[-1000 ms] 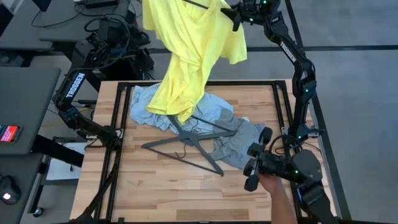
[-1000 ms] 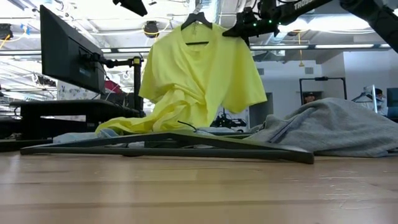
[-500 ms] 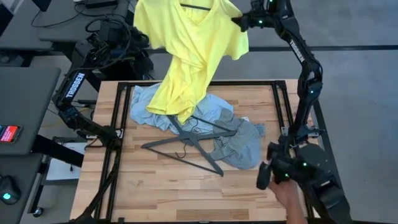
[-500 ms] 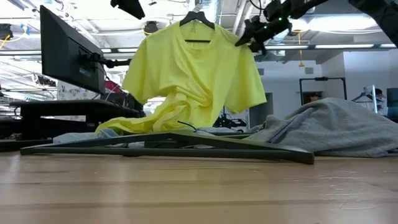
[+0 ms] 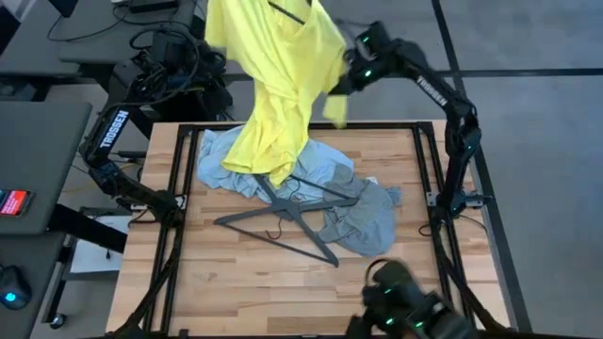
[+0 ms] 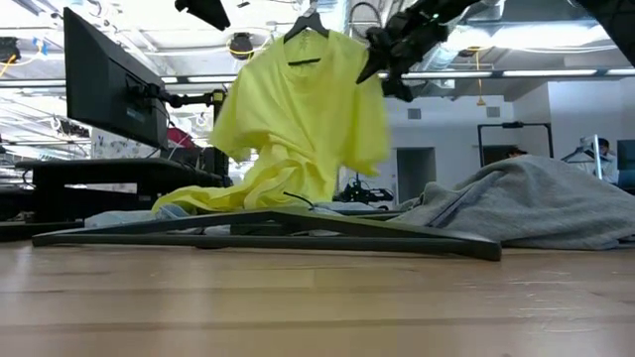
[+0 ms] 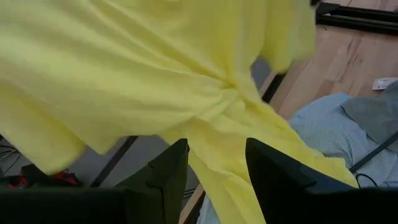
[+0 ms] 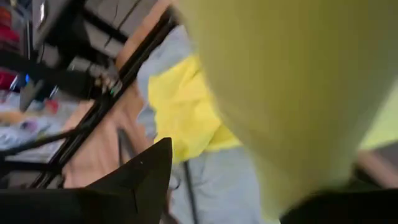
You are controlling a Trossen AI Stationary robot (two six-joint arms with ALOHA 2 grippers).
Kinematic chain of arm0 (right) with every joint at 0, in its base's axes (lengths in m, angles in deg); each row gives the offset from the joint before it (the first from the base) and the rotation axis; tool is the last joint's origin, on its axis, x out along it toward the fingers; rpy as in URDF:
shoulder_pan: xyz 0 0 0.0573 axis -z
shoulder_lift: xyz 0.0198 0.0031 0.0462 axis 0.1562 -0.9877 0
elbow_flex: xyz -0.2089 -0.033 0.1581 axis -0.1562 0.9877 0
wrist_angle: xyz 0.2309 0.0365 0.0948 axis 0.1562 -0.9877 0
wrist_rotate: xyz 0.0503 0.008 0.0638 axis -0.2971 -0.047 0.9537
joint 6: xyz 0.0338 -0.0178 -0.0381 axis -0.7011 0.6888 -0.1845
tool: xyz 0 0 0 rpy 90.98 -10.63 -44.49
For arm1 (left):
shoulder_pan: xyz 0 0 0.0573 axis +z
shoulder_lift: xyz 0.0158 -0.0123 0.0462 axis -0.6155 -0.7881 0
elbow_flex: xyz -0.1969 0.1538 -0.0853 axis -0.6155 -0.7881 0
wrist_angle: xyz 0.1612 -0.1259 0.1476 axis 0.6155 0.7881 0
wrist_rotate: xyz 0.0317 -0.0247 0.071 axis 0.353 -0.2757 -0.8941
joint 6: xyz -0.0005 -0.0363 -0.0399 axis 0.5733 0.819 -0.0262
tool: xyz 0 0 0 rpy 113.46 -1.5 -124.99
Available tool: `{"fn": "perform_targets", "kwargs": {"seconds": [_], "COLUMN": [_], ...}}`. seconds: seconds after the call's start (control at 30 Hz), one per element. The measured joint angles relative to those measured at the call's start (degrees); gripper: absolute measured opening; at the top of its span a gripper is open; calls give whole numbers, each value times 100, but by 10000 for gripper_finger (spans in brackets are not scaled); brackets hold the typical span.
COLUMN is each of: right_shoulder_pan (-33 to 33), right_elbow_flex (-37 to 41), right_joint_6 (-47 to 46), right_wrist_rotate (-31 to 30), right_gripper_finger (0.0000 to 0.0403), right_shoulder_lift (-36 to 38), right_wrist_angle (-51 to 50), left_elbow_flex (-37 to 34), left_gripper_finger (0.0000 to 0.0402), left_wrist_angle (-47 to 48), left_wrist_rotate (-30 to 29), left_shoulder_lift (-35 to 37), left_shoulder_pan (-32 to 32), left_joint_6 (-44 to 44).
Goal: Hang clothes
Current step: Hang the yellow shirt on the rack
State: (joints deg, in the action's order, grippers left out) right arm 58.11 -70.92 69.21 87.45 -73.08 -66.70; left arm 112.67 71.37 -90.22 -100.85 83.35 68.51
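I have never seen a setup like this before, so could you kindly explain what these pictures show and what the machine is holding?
This is a robot with two dark arms at a wooden table, each ending in a two-finger gripper. One picture looks straight down, one looks level across the tabletop, and two come from cameras on the arms' wrists.

A neon-yellow T-shirt hangs on a dark hanger above the table's far edge, its tail trailing down onto the pile. The right gripper is up beside the shirt's sleeve with its fingers apart, gripping nothing. The left gripper is up high to the left of the yellow shirt, fingers apart, with nothing between them.

On the table lie a pale blue shirt, a grey T-shirt and spare hangers.
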Motion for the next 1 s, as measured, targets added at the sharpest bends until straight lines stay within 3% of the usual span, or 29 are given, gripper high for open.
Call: {"fn": "perform_targets", "kwargs": {"seconds": [0.1, 0.23, 0.37, 0.5, 0.8, 1.0], "right_shoulder_pan": [-126, 183, 561, 498, -370, -230], "right_elbow_flex": [263, 308, 311, 308, 308, 308], "right_joint_6": [66, 204, 149, 163, 3, 180], "right_wrist_rotate": [-519, -1028, -1054, -1007, -978, -1364], "right_gripper_finger": [223, 223, 223, 223, 223, 223], "right_shoulder_lift": [0, -3, 122, 281, 279, 279], "right_wrist_angle": [-41, -604, -1431, -2143, -2473, -2546], "left_elbow_flex": [0, 0, 0, 0, 0, 0], "left_gripper_finger": [144, 144, 144, 144, 144, 144], "left_wrist_angle": [67, 200, 284, 290, 327, 325], "left_wrist_rotate": [0, 0, 0, 0, 0, 0], "left_shoulder_lift": [0, 0, 0, 0, 0, 0], "left_shoulder_pan": [0, 0, 0, -2, 0, 0], "left_joint_6": [44, 46, 19, -7, -42, -119]}}
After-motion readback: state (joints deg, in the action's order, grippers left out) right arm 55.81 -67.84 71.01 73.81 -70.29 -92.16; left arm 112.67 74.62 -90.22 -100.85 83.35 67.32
